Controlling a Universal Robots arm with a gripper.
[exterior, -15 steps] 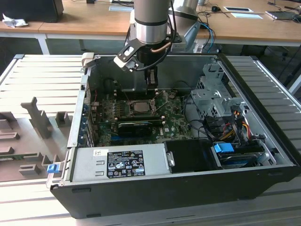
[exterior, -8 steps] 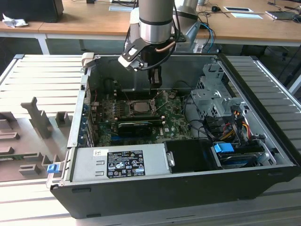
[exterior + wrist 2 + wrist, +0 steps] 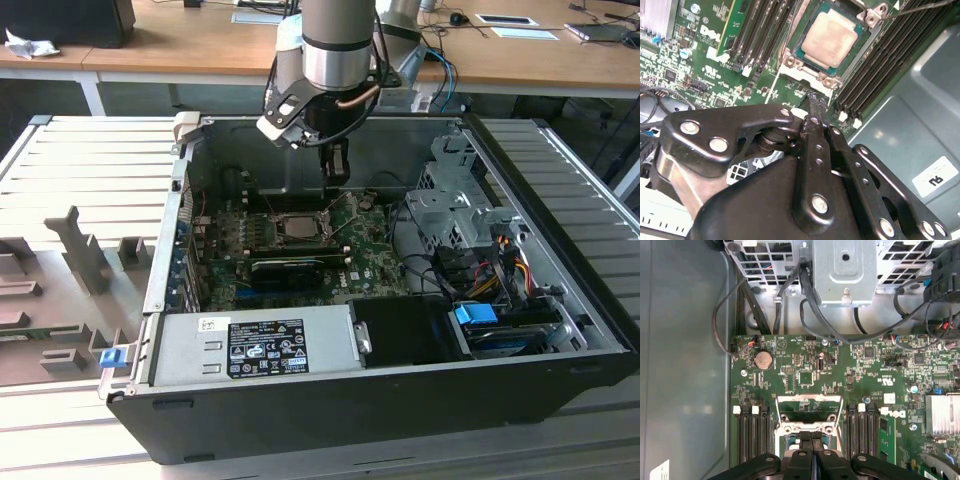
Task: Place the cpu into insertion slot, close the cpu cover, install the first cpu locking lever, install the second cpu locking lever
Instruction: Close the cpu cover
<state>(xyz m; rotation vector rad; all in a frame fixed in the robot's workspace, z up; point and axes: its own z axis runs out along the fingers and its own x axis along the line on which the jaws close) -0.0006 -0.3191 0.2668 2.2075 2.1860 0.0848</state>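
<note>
- Gripper [image 3: 335, 172] [image 3: 815, 101] [image 3: 812, 441]: fingers pressed tight together, no gap and nothing held betw. them.
- Ext. view: gripper hangs on the arm [image 3: 338, 45] inside the open PC case [image 3: 560, 300], tip pointing down, just above the motherboard [image 3: 380, 270].
- Insertion slot [image 3: 275, 228] [image 3: 795, 52] sits at approx. 7 o'clock from the gripper tip in the ext. view, close by but not touching.
- Cpu [image 3: 832, 39] lies flat in the slot, pale top up, its green edge showing all round.
- Cpu cover [image 3: 810, 399] not down on the chip: in the first wrist view its grey frame stands off the slot, green board seen thru its window.
- Thin lever wire [image 3: 920, 6] runs past one cpu corner, away from the chip.
- Black memory slots [image 3: 757, 30] flank the slot on both sides.
- Ext. view: power supply box [image 3: 260, 345] at 6 o'clock in the case, drive cage [image 3: 450, 200] at 3 o'clock w/ loose cables [image 3: 480, 270] near it.
</note>
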